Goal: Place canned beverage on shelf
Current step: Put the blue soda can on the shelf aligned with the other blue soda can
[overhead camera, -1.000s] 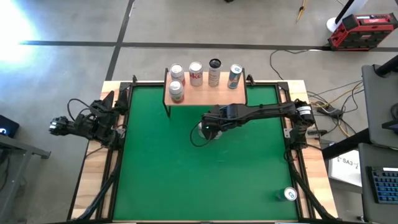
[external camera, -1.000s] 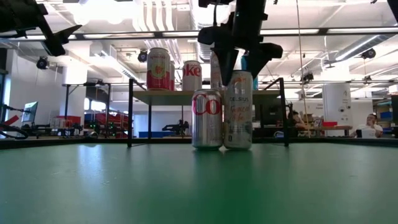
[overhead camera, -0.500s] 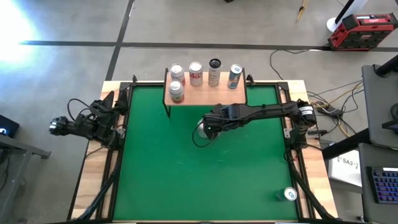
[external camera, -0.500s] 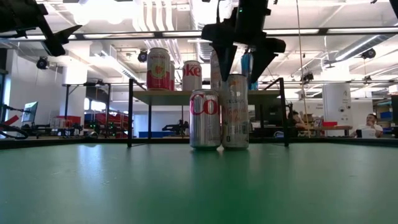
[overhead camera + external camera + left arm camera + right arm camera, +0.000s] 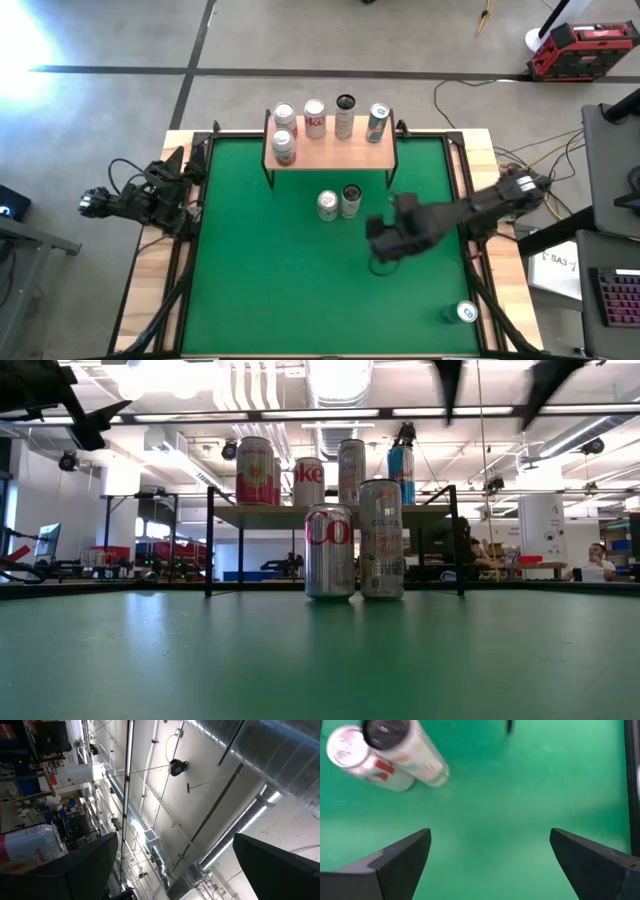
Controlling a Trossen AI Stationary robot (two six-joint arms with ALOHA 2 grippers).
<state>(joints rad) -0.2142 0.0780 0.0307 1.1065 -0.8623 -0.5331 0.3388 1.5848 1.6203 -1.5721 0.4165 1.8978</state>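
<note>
Two cans stand upright on the green mat (image 5: 260, 280), just in front of the shelf: a silver Coke can (image 5: 330, 550) and, touching its right side, a taller slim can (image 5: 381, 538). The shelf (image 5: 335, 152) is a light-wood board on black legs at the mat's far edge, with several cans standing on it. My right gripper (image 5: 383, 245) hangs open above the mat, right of and nearer than the two cans (image 5: 395, 755), with nothing between its fingers. My left gripper (image 5: 170, 870) rests open at the table's left edge, pointing up at the ceiling.
Another can (image 5: 466, 312) stands alone at the near right corner. The mat's middle and near part is bare. Black frame rails run along both sides. Cables and a red toolbox (image 5: 582, 48) lie beyond the table. A person (image 5: 598, 562) sits far off in the room.
My right gripper has opened and let go of the slim can's top. It has then risen and swung away toward the table's right and near edges, rolling its wrist. The slim can stays upright on the mat beside the Coke can.
</note>
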